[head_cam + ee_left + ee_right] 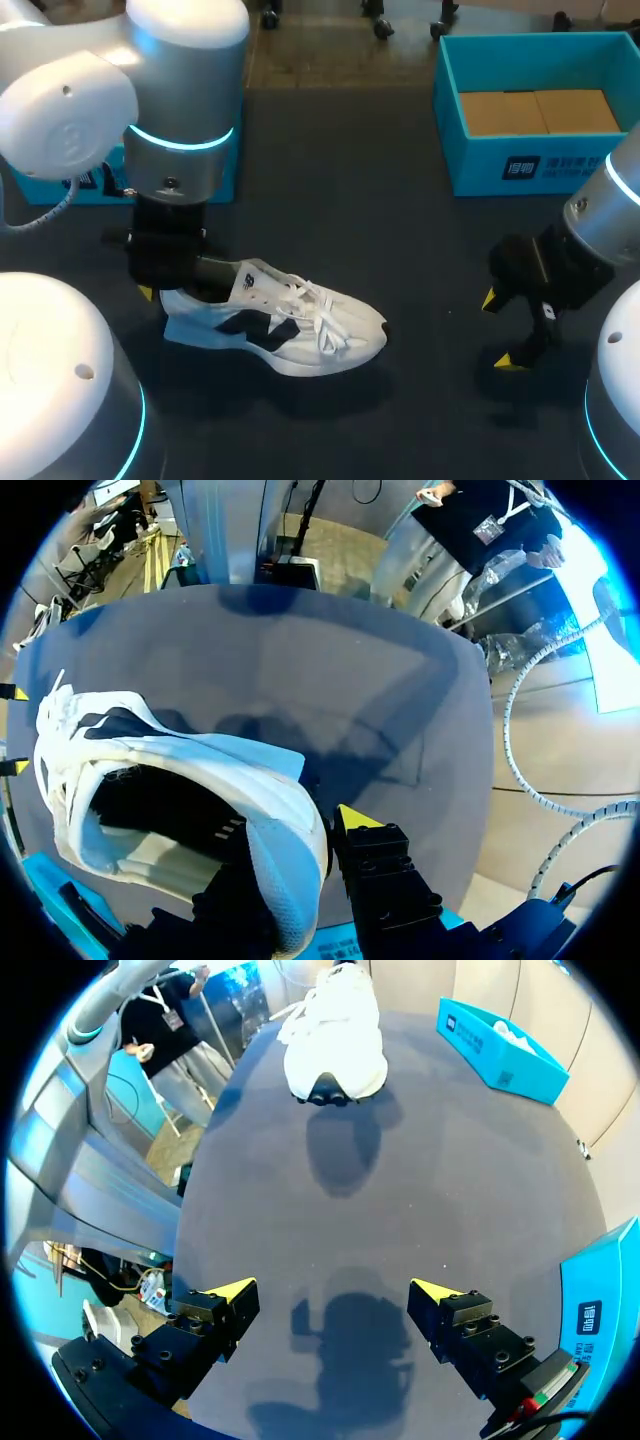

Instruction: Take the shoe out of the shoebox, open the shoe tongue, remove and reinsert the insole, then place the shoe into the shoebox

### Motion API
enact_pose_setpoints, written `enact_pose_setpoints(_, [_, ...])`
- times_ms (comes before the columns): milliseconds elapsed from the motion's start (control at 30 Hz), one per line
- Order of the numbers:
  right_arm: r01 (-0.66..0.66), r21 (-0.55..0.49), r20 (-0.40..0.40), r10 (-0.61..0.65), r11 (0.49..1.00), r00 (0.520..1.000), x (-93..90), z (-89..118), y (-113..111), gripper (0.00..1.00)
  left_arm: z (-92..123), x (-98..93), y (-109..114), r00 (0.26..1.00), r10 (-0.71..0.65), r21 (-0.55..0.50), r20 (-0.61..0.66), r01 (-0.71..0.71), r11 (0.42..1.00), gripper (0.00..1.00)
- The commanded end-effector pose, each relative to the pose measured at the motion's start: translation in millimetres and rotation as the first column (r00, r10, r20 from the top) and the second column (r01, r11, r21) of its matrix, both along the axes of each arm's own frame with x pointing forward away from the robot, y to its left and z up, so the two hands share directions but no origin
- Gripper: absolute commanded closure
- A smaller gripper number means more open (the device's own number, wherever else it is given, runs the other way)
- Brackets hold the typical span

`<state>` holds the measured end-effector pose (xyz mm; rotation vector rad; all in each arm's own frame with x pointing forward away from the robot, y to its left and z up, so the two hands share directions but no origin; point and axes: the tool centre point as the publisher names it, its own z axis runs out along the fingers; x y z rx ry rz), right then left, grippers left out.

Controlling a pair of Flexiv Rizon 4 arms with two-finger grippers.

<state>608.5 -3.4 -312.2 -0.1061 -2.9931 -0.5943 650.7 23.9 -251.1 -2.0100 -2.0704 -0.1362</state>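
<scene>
Head view with both wrist views. The white shoe with dark side panels is held up above the dark worktop by the left tool, left of centre and toward the near edge. Its toe points right, its heel points left, and its laces are loose.

The left tool comes down at the heel. In the left wrist view the tool straddles the padded heel collar of the shoe, with one finger inside the opening and the other outside. The two fingers are closed against the collar from both sides.

The right tool hangs above bare worktop at the near right, well apart from the shoe. In the right wrist view its fingers are spread wide and hold nothing. The toe of the shoe faces the tool from across the worktop.

The open blue shoebox stands at the far right with brown cardboard inside. A second blue box sits at the far left, partly hidden behind the left arm.
</scene>
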Motion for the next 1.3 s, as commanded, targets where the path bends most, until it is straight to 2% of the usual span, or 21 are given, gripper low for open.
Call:
enact_pose_setpoints(33, [-0.001,0.000,0.001,0.001,1.000,1.000,-0.4,-0.7,0.1,0.00,-21.0,5.7,-13.5,0.998,0.037,-0.020,-0.058,-0.039,0.999,1.00])
enact_pose_setpoints(200, [-0.001,0.000,0.001,0.001,1.000,1.000,-0.4,-0.7,0.1,0.00,-43.8,-1.1,-38.0,0.994,0.076,-0.007,-0.080,-0.077,0.997,1.00])
enact_pose_setpoints(467, [-0.001,0.000,0.001,0.001,1.000,1.000,-0.4,-0.7,0.1,0.00,-65.7,-7.6,-64.4,0.995,0.087,-0.031,-0.052,-0.089,0.996,1.00])
enact_pose_setpoints(767, [-0.001,0.000,0.001,0.001,1.000,1.000,-0.4,-0.7,0.1,0.00,-87.5,-8.9,-79.3,0.993,0.116,-0.028,-0.011,-0.117,0.993,1.00])
enact_pose_setpoints(1000, [-0.001,0.000,0.001,0.001,1.000,1.000,-0.4,-0.7,0.1,0.00,-105.5,-10.4,-86.9,0.996,0.078,-0.012,0.051,-0.077,0.997,1.00])
enact_pose_setpoints(1300, [-0.001,0.000,0.001,0.001,1.000,1.000,-0.4,-0.7,0.1,0.00,-112.8,-7.0,-98.0,0.993,0.054,-0.026,0.102,-0.052,0.998,1.00])
